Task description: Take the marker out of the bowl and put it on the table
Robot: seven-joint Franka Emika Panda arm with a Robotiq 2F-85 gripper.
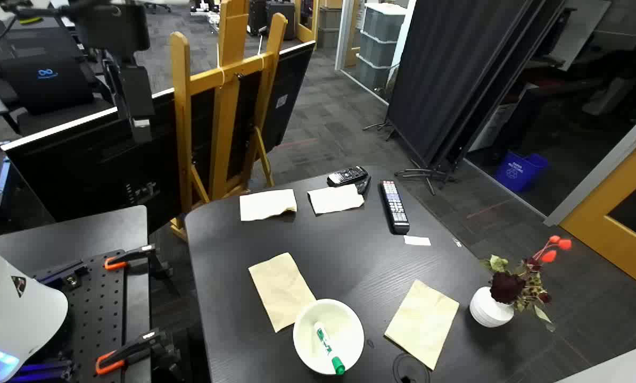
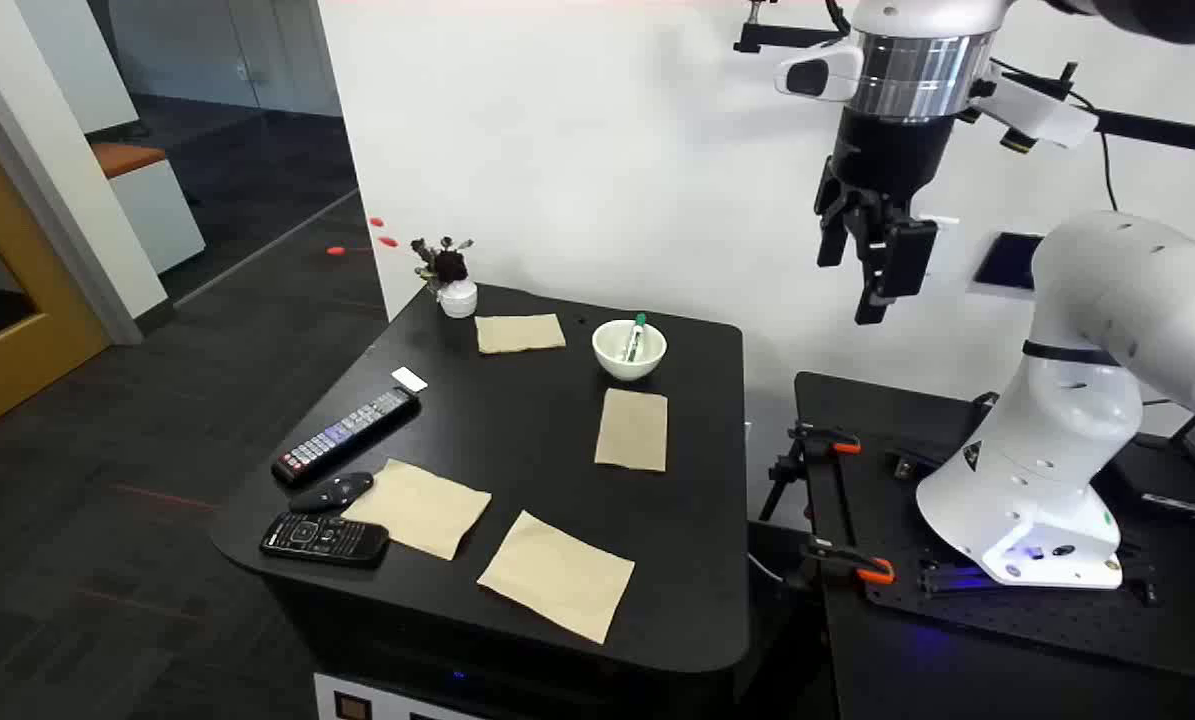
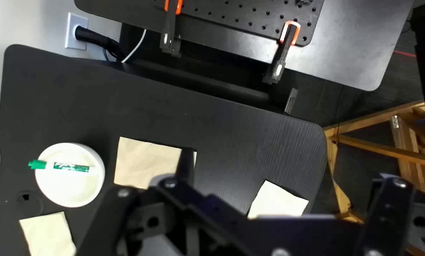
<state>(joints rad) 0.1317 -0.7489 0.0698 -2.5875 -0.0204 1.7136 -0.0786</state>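
The green and white marker (image 1: 325, 343) lies slantwise in the round white bowl (image 1: 356, 332), its green cap end resting on or over the rim. In an exterior view the marker (image 2: 635, 342) leans in the bowl (image 2: 629, 369) near the table's wall side. In the wrist view the marker (image 3: 70, 167) and bowl (image 3: 70, 193) are at the left. The dark table (image 1: 339, 255) also shows in the wrist view (image 3: 169, 110). My gripper (image 2: 869, 265) hangs high above and to the side of the table, away from the bowl. Its fingers (image 3: 283, 170) are apart with nothing between them.
Several tan paper sheets (image 1: 283, 291) lie on the table. A long remote (image 2: 345, 436), smaller remotes (image 2: 325, 538) and a white card (image 2: 409, 379) are along one side. A flower vase (image 1: 490, 307) stands near an edge. Orange clamps (image 3: 290, 32) are on the bench; an easel (image 1: 227, 106) stands behind.
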